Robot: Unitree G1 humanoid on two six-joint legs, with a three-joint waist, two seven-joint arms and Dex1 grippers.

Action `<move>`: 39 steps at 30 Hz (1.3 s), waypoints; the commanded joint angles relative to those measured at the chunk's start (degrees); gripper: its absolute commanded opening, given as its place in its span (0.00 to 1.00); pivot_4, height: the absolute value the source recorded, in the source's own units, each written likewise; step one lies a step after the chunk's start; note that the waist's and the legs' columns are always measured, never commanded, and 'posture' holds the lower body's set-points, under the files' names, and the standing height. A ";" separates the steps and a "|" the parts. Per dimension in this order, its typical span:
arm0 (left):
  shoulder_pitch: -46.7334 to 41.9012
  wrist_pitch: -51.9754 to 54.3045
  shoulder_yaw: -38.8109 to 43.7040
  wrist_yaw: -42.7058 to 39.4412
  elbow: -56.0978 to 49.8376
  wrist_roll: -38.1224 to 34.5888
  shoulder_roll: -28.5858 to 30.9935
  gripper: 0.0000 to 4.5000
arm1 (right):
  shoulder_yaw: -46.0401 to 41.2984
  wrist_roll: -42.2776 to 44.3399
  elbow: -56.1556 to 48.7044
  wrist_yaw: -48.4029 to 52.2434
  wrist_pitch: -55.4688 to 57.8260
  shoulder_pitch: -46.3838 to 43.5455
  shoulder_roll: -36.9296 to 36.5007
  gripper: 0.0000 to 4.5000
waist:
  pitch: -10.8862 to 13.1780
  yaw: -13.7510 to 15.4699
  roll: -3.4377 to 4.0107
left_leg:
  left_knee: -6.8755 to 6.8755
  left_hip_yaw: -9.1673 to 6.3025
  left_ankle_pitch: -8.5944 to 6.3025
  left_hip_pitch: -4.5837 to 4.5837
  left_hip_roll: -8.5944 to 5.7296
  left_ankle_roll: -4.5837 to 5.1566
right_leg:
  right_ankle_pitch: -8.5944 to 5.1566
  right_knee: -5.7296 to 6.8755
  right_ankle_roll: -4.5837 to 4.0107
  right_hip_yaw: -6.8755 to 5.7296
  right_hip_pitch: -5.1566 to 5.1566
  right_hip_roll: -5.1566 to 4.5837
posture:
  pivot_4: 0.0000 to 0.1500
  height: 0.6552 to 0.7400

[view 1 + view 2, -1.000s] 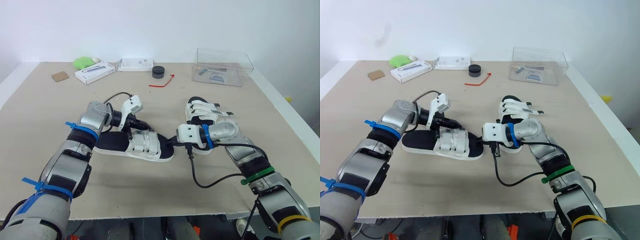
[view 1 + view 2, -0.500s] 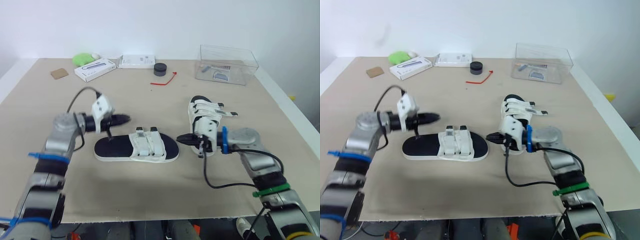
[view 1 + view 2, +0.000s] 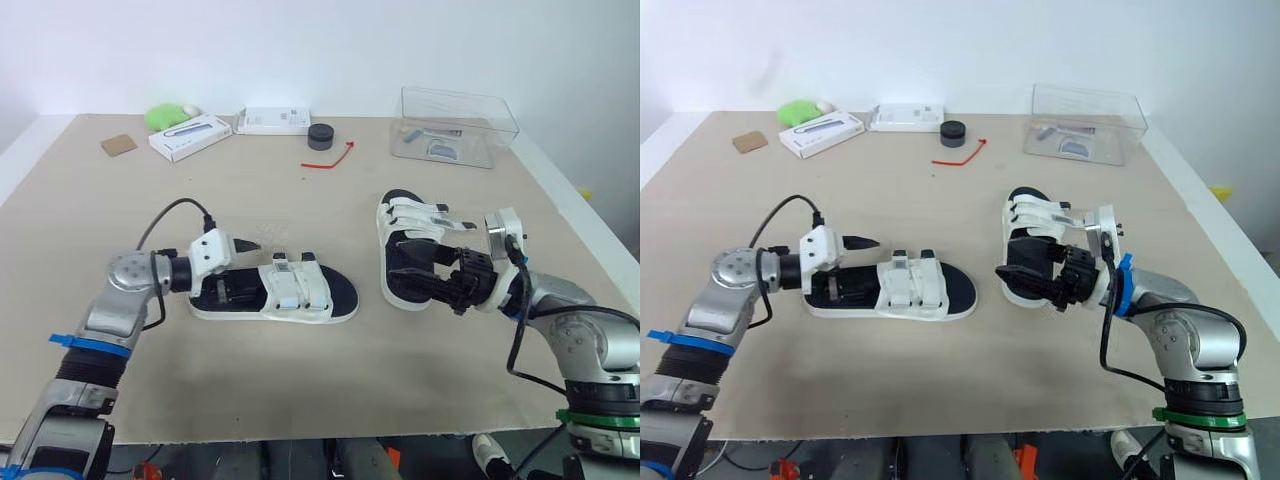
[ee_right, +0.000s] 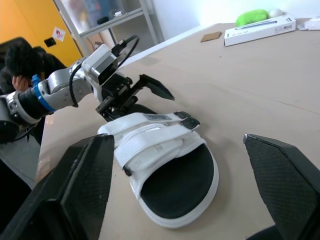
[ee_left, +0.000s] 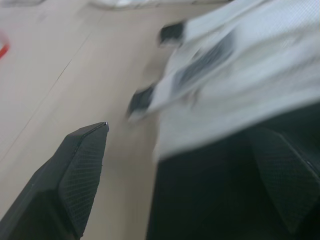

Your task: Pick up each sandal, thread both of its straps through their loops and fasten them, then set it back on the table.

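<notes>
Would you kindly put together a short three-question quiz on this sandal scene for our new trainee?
1. True or false: the left sandal hangs in the left gripper, clear of the table.
2. The right gripper is: A open; B shut on a strap; C shut on a cable.
3. Fill in: the clear box stands near the table's far ____ corner.
Key: 1 false; 2 A; 3 right.

It looked like a robotics lab: a plain work table (image 3: 300,200) stood against a bare white wall (image 3: 300,45), with a clear plastic box (image 3: 458,128) far right and metal shelving (image 4: 107,20) near an orange wall (image 4: 42,22).
</notes>
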 commanded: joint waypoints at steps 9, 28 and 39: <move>-6.81 -9.56 -4.43 2.05 11.13 5.24 -6.37 0.89 | -0.04 -3.35 -2.89 1.85 -7.58 2.24 -1.03 1.00 | -0.01 -0.03 0.02 | 0.09 0.00 0.00 0.09 0.04 0.00 | 0.04 0.02 0.02 0.09 0.12 0.11 | 1.00 1.00; -23.65 20.01 15.66 46.29 29.31 5.76 -5.49 0.02 | 1.96 -8.63 0.38 -0.34 -14.52 1.21 1.43 1.00 | 0.05 -0.96 -0.02 | 0.67 0.06 0.21 0.22 0.45 0.24 | 0.56 0.02 0.31 0.21 0.29 0.63 | 1.00 1.00; -25.67 16.24 14.45 51.84 38.28 9.20 -2.36 0.02 | 4.73 -11.55 5.14 -1.32 -18.14 -3.53 4.32 1.00 | 0.05 -0.31 -0.03 | 0.61 0.18 0.08 -0.03 0.22 0.06 | 0.74 -0.03 0.02 0.25 0.09 0.32 | 1.00 1.00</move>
